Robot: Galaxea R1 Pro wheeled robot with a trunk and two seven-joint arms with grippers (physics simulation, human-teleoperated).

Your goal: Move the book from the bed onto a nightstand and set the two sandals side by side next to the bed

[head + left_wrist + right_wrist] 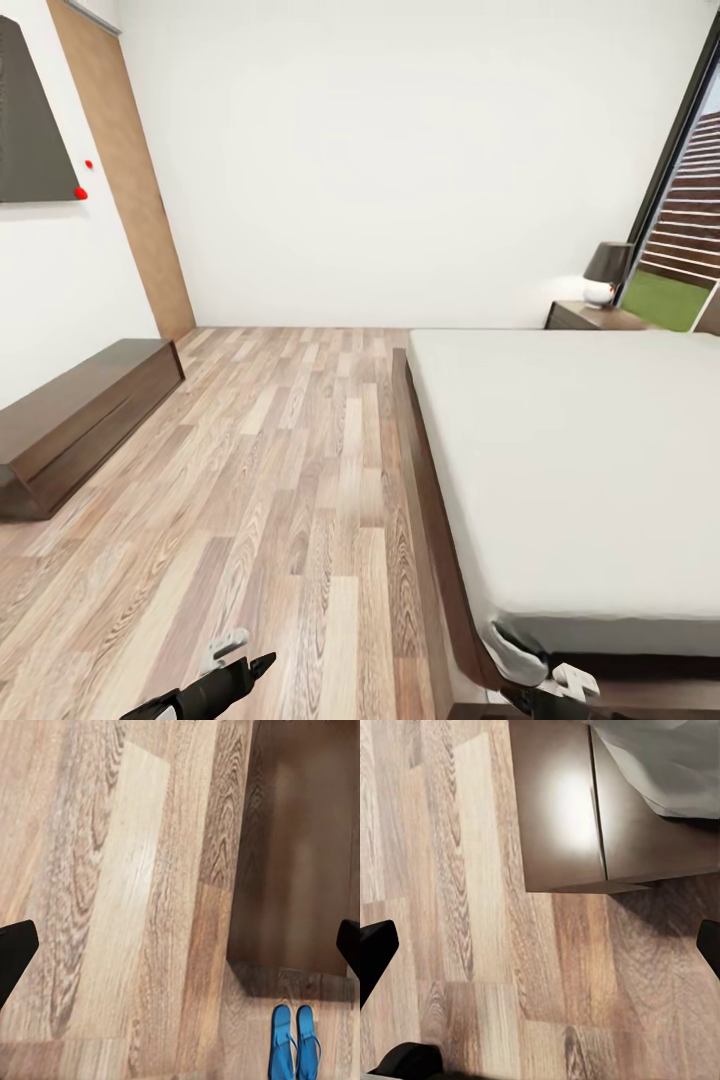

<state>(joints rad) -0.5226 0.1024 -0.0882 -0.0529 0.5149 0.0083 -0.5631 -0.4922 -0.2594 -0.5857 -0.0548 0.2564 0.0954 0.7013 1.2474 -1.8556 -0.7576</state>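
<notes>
Two sandals (pixel 294 1042) lie side by side on the plank floor (pixel 280 480), just past a dark wooden corner, probably the bed's. Both sets of fingers stand wide apart, holding nothing. No book shows on the visible mattress of the bed (pixel 580 470). The risk is clipping the bed's frame corner while turning. Open floor runs between bed and dresser (pixel 80 420); the nightstand (pixel 590 317) sits at the far wall.

1 bed (pixel 560 470); 2 sandals (pixel 294 1042); 1 nightstand (pixel 590 317); 1 lamp (pixel 604 272); 1 dresser (pixel 80 420)
</notes>
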